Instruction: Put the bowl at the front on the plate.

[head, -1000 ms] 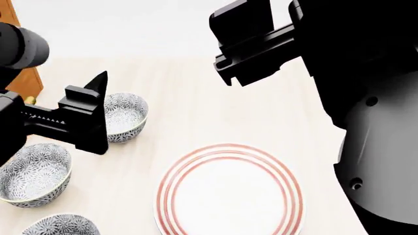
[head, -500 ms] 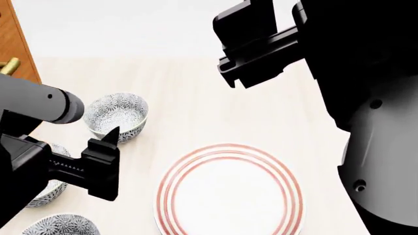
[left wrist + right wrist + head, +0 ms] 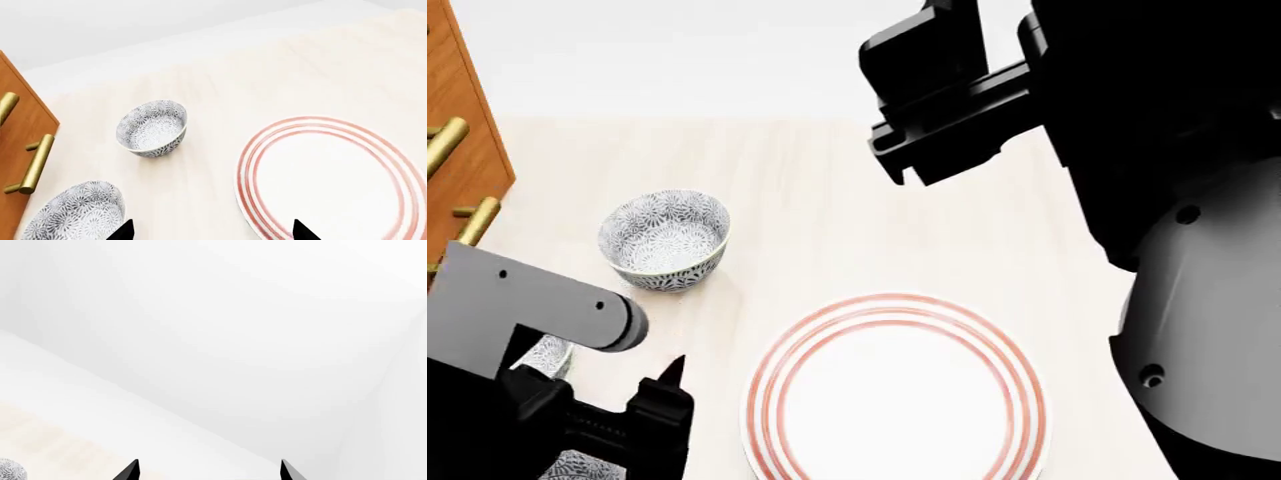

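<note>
On the pale wooden desk point(image 3: 827, 200), the plate point(image 3: 894, 395) with its thin red rings lies near the front edge, bare of anything. To its left stand the patterned bowls: the far bowl point(image 3: 666, 240) sits upright and in full view, well apart from the plate, the middle bowl point(image 3: 547, 355) shows only as a sliver behind the left arm, and the bowl at the front point(image 3: 587, 466) is a small patch of blue-grey pattern at the bottom left corner of the head view, mostly hidden by the left gripper point(image 3: 661, 425). That gripper hangs low at the front left, just beside the plate's left rim; in the left wrist view its two dark fingers point(image 3: 123, 231) show only as tips set wide apart, with nothing between them. The same view takes in the far bowl point(image 3: 152, 128), the middle bowl point(image 3: 77, 212) and the plate point(image 3: 333, 180). A wooden cabinet point(image 3: 461, 120) with brass handles stands at the desk's left edge. The right gripper point(image 3: 941, 95) is held high over the far side of the desk, its fingers point(image 3: 130, 471) spread and empty.
</note>
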Motion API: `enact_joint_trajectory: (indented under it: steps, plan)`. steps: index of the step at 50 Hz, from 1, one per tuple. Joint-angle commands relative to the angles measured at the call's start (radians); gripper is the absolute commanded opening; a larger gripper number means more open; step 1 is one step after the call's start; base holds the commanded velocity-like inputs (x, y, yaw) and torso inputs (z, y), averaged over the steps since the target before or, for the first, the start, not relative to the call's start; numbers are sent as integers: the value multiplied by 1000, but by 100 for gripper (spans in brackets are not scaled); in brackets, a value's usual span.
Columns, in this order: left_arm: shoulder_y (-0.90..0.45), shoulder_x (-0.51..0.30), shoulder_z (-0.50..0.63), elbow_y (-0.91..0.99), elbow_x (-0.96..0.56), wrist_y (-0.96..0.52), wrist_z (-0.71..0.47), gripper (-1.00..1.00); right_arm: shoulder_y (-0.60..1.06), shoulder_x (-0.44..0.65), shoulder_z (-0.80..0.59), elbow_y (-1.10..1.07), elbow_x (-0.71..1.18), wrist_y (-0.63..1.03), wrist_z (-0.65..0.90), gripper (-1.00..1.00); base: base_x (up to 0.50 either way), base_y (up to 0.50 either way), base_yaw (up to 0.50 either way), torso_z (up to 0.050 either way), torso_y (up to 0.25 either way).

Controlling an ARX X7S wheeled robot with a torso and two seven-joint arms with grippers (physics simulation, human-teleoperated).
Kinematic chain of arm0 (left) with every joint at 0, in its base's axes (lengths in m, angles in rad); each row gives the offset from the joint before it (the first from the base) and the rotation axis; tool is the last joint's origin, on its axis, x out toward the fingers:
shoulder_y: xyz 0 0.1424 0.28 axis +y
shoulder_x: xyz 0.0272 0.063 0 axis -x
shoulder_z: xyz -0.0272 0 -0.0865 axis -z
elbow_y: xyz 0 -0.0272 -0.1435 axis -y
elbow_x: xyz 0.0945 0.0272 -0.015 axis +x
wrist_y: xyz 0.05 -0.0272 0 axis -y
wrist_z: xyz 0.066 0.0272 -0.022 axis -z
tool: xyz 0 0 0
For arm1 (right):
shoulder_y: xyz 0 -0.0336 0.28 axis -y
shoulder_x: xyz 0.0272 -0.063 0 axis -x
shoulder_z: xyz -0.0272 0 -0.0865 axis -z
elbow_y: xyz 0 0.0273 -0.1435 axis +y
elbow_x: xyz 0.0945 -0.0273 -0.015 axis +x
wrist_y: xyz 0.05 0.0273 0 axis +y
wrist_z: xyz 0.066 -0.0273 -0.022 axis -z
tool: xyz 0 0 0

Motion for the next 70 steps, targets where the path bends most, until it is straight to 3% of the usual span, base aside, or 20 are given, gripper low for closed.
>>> enact_joint_trajectory:
  steps: [1, 36, 70]
  plan:
    - [61, -4, 23, -7, 70, 5, 44, 100, -3, 1, -7, -1, -11, -8, -12, 100, 0, 0, 0, 0, 0]
    - [165, -22, 84, -31, 108, 26, 54, 100, 10, 15, -25, -5, 10, -21, -3, 100, 0, 0, 0, 0, 0]
    - [242, -40, 144, -87, 242, 71, 170, 100, -11, 33, -30, -28, -7, -52, -11, 100, 0, 0, 0, 0, 0]
